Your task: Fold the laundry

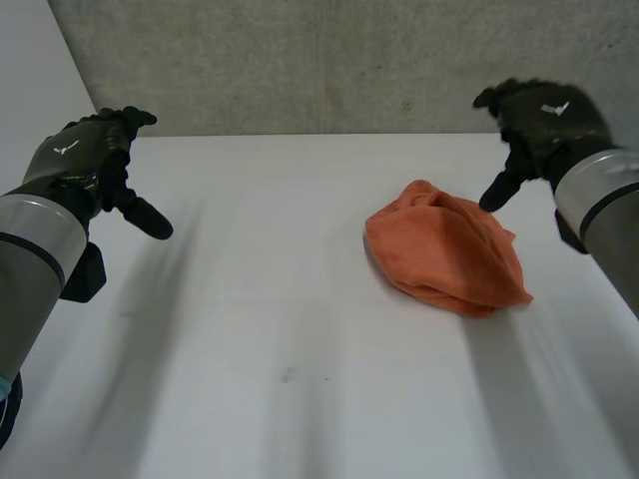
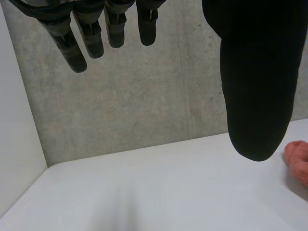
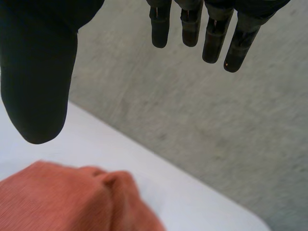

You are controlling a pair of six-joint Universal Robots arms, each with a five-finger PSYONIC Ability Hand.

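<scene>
An orange cloth lies in a crumpled, loosely bunched heap on the white tabletop, over on the robot's right side, with soft folds across its top. Nothing is touching it. The right hand hangs in the air just beyond the heap's far edge, fingers straight and spread away from the thumb, holding nothing; from its wrist the cloth sits below the thumb. The left hand is well apart, raised over the tabletop's opposite side, likewise relaxed and empty, fingers hanging straight. A grey concrete wall runs behind the tabletop's far edge.
</scene>
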